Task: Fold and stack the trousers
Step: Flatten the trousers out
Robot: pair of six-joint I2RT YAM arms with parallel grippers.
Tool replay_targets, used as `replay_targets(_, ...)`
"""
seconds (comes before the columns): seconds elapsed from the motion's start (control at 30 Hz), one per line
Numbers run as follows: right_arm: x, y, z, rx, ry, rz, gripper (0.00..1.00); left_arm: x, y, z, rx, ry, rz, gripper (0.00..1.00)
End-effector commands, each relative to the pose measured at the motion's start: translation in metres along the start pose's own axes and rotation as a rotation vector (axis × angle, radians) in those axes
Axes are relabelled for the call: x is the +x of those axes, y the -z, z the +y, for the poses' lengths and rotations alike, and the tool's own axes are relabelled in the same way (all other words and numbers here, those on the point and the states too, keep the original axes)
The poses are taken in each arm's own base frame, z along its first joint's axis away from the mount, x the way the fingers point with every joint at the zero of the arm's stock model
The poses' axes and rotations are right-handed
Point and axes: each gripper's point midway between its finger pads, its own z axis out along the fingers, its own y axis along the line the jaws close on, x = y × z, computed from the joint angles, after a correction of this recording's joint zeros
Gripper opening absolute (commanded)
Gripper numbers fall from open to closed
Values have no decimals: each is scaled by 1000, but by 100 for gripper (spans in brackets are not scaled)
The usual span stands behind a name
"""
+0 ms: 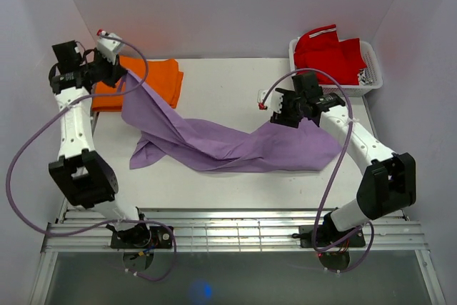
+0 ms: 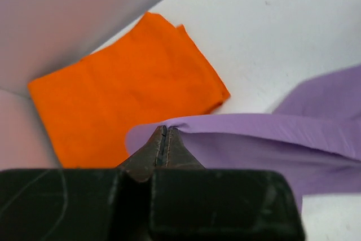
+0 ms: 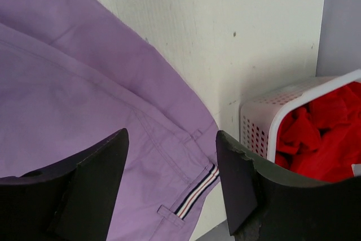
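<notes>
The purple trousers point(image 1: 235, 148) lie spread across the middle of the white surface point(image 1: 228, 80). One end is pulled up off the surface to the left end effector point(image 2: 163, 139). Its two fingers are pressed tight together on the edge of the cloth. That lifted end hangs over a folded orange garment point(image 1: 161, 80) at the back left, and the purple cloth hides part of it.

The other end of the trousers is the wide end, with a small dark and white stripe point(image 3: 197, 193). It lies flat by the right arm. The right end effector point(image 3: 171, 136) hangs just above this end with its fingers wide apart and nothing between them.

Near it, in the back right corner, stands a white basket point(image 1: 373, 80) with holes in its sides. A red garment point(image 1: 328, 51) is piled inside it. A strip of bare surface lies between the basket and the trousers.
</notes>
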Motion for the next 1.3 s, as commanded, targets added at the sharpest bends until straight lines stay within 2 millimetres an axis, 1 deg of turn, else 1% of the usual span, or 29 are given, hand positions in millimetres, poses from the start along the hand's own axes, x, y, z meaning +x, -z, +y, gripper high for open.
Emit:
replay_targets(0.0, 19, 15, -6, 41, 85, 23, 68, 6, -58, 54, -157, 249, -25, 0)
replay_targets(0.03, 21, 18, -5, 43, 105, 25, 68, -8, -67, 71, -203, 242, -53, 0)
replay_targets(0.07, 27, 16, 5, 17, 108, 35, 67, 3, -75, 90, -282, 275, -15, 0)
replay_targets(0.1, 30, 16, 16, -19, 108, 39, 67, 32, -99, 101, -292, 330, 41, 24)
replay_targets(0.13, 31, 17, 22, -39, 106, 41, 67, 43, -104, 101, -295, 367, 95, 31)
replay_targets(0.17, 34, 16, 30, -67, 103, 44, 68, 33, -99, 114, -326, 362, 96, 39)
replay_targets(0.2, 39, 18, 40, -105, 93, 66, 68, 43, -100, 110, -273, 374, 116, 53)
replay_targets(0.23, 43, 19, 44, -118, 90, 82, 68, 56, -92, 85, -163, 351, 190, 57)
replay_targets(0.27, 55, 18, 53, -139, 86, 110, 68, 65, -85, 65, -74, 346, 225, 60)
replay_targets(0.3, 64, 20, 57, -147, 90, 132, 69, 70, -76, 43, 33, 348, 227, 69)
replay_targets(0.33, 70, 23, 60, -145, 102, 140, 70, 77, -51, 11, 129, 311, 287, 75)
replay_targets(0.37, 82, 26, 62, -144, 101, 158, 71, 86, -37, -5, 173, 314, 314, 76)
replay_targets(0.4, 94, 25, 72, -170, 125, 179, 71, 116, -28, -37, 244, 365, 381, 77)
replay_targets(0.43, 99, 27, 72, -167, 133, 184, 73, 119, -4, -57, 261, 359, 414, 77)
replay_targets(0.47, 105, 28, 73, -167, 130, 191, 73, 132, 4, -73, 302, 321, 440, 77)
replay_targets(0.5, 108, 27, 74, -172, 136, 191, 75, 162, 13, -108, 367, 376, 506, 77)
replay_targets(0.57, 108, 24, 71, -171, 133, 188, 77, 177, 19, -123, 342, 370, 532, 78)
replay_targets(0.6, 107, 22, 71, -174, 123, 188, 78, 197, 22, -145, 378, 416, 570, 78)
replay_targets(0.7, 117, 15, 72, -204, 99, 234, 79, 221, 11, -150, 345, 452, 596, 78)
replay_targets(0.77, 133, 11, 79, -234, 83, 285, 77, 239, 1, -147, 297, 469, 616, 78)
replay_targets(0.87, 150, 10, 85, -247, 69, 318, 74, 255, -12, -140, 238, 445, 640, 78)
replay_targets(0.9, 153, 10, 83, -235, 64, 319, 73, 258, -21, -134, 205, 428, 635, 76)
replay_targets(0.97, 158, 12, 77, -211, 38, 317, 72, 267, -25, -129, 160, 414, 660, 73)
replay_targets(1.03, 158, 12, 72, -189, 28, 309, 71, 269, -32, -122, 133, 402, 651, 66)
replay_targets(1.1, 164, 13, 72, -184, 25, 322, 68, 273, -33, -115, 110, 396, 670, 51)
replay_targets(1.13, 167, 13, 72, -178, 26, 331, 66, 276, -33, -114, 108, 396, 685, 35)
replay_targets(1.2, 180, 12, 76, -182, 30, 365, 63, 276, -27, -107, 99, 386, 707, 19)
replay_targets(1.23, 182, 10, 72, -163, 33, 368, 62, 274, -23, -102, 103, 367, 705, 0)
replay_targets(1.27, 190, 12, 71, -155, 15, 378, 62, 275, -18, -97, 95, 366, 712, 0)
